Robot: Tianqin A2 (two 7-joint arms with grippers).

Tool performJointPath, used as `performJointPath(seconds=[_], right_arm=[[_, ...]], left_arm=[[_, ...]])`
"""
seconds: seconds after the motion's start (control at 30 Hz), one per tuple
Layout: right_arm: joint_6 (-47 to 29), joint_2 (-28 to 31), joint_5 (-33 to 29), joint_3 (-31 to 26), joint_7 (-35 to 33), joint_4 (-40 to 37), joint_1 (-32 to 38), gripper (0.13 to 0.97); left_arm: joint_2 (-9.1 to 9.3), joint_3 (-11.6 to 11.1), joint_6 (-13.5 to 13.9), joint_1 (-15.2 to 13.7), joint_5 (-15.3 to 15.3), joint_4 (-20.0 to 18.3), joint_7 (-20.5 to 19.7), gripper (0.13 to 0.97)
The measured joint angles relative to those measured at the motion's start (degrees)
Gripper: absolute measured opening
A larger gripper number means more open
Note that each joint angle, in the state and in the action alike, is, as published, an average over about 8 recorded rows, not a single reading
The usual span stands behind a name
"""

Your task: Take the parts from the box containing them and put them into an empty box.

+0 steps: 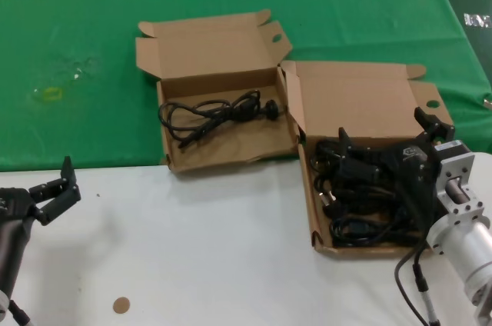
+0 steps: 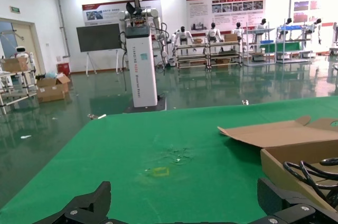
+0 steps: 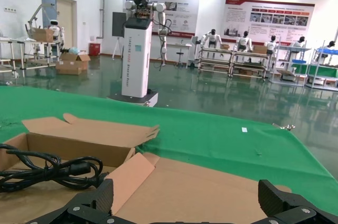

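Observation:
Two open cardboard boxes lie side by side. The right box point(image 1: 317, 222) holds a pile of several black power cords point(image 1: 361, 199). The left box point(image 1: 165, 138) holds one looped black cord point(image 1: 219, 113). My right gripper point(image 1: 384, 132) hangs open and empty just above the pile in the right box. In the right wrist view the open gripper point(image 3: 190, 203) faces that box's raised lid point(image 3: 211, 182), with the left box's cord point(image 3: 53, 171) off to one side. My left gripper point(image 1: 58, 191) is open and empty at the near left of the white table. It also shows open in the left wrist view point(image 2: 187, 208).
Green cloth point(image 1: 84, 41) covers the far half of the table, with a yellow mark point(image 1: 52, 94) on it. The near half is white tabletop point(image 1: 200, 249) with a small brown disc point(image 1: 121, 305). The boxes' lids point(image 1: 211, 49) stand open at the far side.

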Motion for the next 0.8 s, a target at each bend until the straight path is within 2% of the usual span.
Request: performJointPath(seconds=[0.8], right_arm=[[0.0,0.0,0.0,0.0,0.0,0.0,0.0,0.966]], left_arm=[[0.00,0.0,0.0,0.0,0.0,0.0,0.0,0.966]])
